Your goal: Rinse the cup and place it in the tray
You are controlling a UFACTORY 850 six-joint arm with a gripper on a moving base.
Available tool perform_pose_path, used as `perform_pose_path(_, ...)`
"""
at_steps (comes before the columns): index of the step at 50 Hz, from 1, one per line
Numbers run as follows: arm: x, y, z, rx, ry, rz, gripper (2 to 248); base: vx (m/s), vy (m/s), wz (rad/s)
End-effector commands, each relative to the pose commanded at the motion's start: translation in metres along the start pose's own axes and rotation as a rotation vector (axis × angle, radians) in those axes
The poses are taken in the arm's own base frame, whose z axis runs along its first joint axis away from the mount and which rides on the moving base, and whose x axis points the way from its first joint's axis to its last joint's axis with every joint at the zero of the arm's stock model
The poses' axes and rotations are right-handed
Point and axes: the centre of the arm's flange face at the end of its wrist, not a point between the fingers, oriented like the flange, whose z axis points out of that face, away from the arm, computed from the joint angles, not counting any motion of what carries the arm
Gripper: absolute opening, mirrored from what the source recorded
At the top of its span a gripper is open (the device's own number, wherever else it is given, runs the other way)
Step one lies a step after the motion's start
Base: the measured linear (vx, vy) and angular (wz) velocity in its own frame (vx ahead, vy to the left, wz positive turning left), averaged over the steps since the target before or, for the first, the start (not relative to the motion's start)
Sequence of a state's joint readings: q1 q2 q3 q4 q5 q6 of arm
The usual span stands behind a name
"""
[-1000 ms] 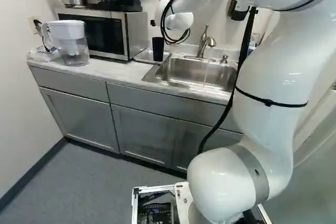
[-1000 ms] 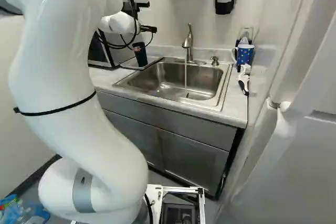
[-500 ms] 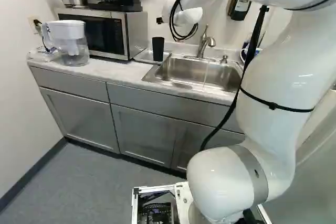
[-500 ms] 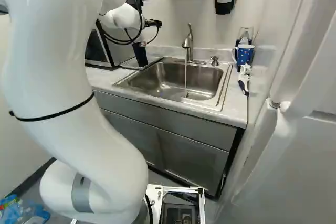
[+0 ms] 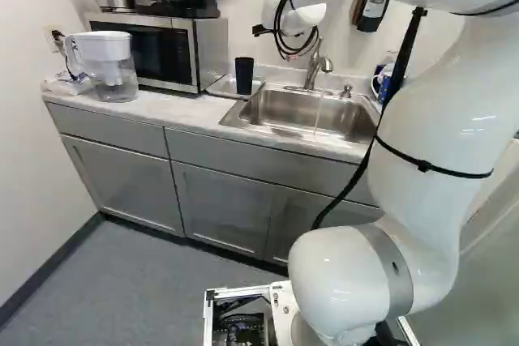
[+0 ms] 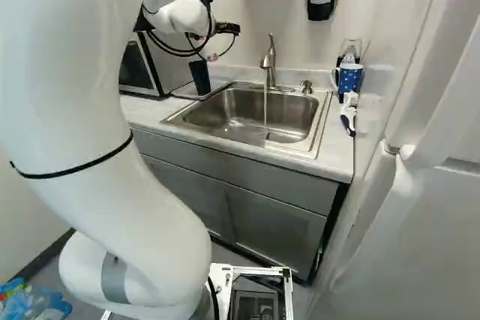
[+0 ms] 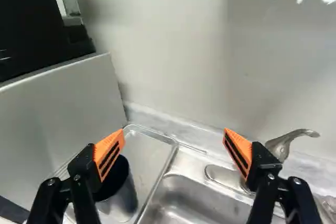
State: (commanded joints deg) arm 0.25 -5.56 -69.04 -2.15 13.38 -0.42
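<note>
In the right base view my gripper [image 6: 213, 57] is at the wall side of the sink's left end, partly hidden behind the wrist and cables. The wrist view shows the gripper [image 7: 175, 135] open, its two orange-padded fingers wide apart with nothing between them. A black cup [image 7: 122, 195] stands upright on the metal tray [image 7: 146, 153], below and beyond one finger, which covers part of its rim. The left base view also shows the cup [image 5: 244, 76] on the tray [image 5: 217, 89], between microwave and sink.
Water runs from the faucet [image 6: 270, 58] into the steel sink [image 6: 247, 114]. The microwave [image 5: 166, 50] borders the tray, and a water pitcher [image 5: 109, 62] stands beyond it. A blue mug [image 6: 349, 78] and a brush [image 6: 349, 114] lie past the sink's far side.
My arm has swung to the right in both base views, carrying the gripper away from the cup toward the faucet side. The cup keeps its place on the tray, and the base has stayed still.
</note>
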Motion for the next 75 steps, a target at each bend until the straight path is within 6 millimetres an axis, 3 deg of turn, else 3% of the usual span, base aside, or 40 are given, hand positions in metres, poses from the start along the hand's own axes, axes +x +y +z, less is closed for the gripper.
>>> perform_pose_path(12, 0.012, 0.018, -0.005, -0.03, 0.023, 0.006, 247, 0.0, 0.0, 0.0)
perform_pose_path(35, 0.011, 0.05, -0.004, -0.086, 0.021, 0.019, 247, 0.0, 0.0, 0.0)
perform_pose_path(58, 0.013, 0.082, 0.013, -0.135, 0.023, 0.029, 247, 0.0, 0.0, 0.0)
perform_pose_path(75, 0.031, 0.104, 0.027, -0.165, 0.055, 0.032, 247, 0.0, 0.0, 0.0)
